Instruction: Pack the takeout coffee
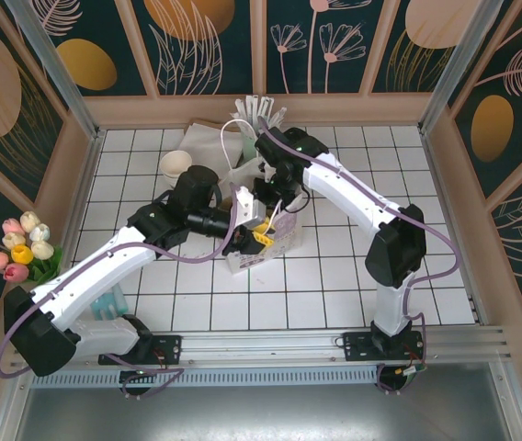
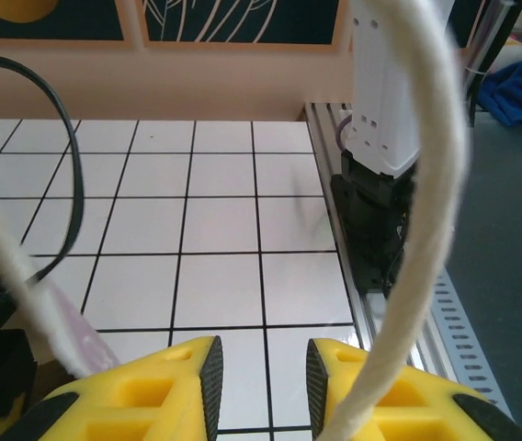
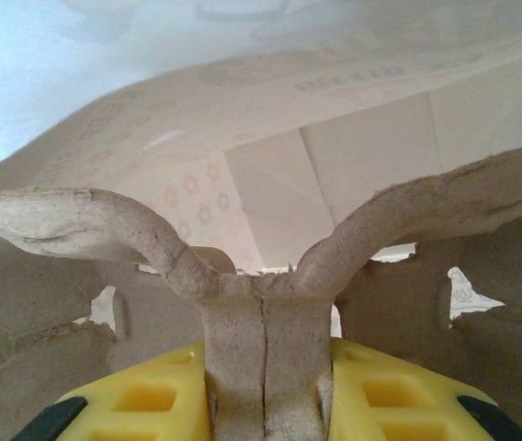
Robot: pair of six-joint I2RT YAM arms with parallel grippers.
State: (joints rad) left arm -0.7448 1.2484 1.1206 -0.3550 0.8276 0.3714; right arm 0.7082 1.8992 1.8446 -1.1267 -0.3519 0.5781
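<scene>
Pinching the cardboard carrier [image 3: 263, 303], the right gripper [image 3: 263, 372] is clamped; the left gripper [image 2: 264, 377] stands slightly parted.

A moulded brown pulp carrier [image 3: 261, 276] is found upright inside a paper bag [image 1: 284, 230]. Its central stem is clamped by the right gripper [image 3: 264, 404], and two arched arms are spread from that stem. The bag, pale with a faint floral print, is stood open on the tiles at mid-table.
</scene>
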